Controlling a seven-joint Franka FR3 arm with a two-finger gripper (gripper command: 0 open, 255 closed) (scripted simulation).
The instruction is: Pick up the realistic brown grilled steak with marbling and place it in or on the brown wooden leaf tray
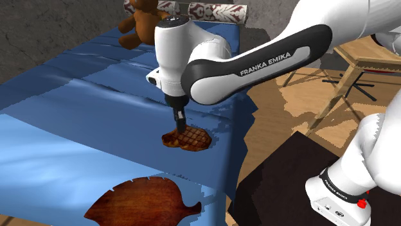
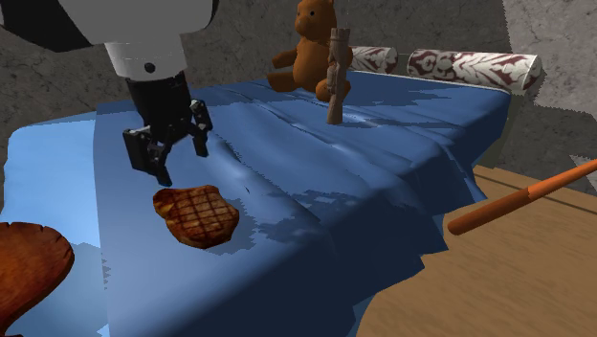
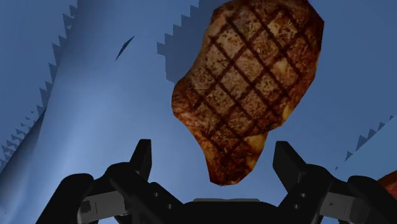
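Observation:
A brown grilled steak (image 1: 187, 137) with dark grill lines lies flat on the blue cloth (image 1: 77, 96); I also see the steak (image 2: 196, 214) in the second exterior view and the steak (image 3: 249, 86) in the wrist view. My black gripper (image 1: 180, 121) hangs just above its edge, fingers pointing down. The gripper (image 2: 180, 159) stands open, a little above and beside the steak. In the wrist view the gripper (image 3: 214, 159) has its fingers wide apart with the steak's narrow end between them, untouched. The brown wooden leaf tray (image 1: 142, 204) lies at the cloth's near edge, also seen as the tray (image 2: 27, 268).
A brown teddy bear (image 2: 308, 43) and an upright wooden figure (image 2: 336, 77) stand at the back of the cloth, with patterned bolsters (image 2: 474, 67) behind. A wooden folding table (image 1: 363, 61) stands on the shoulder view's right. An orange-brown bat (image 2: 521, 199) lies off the bed.

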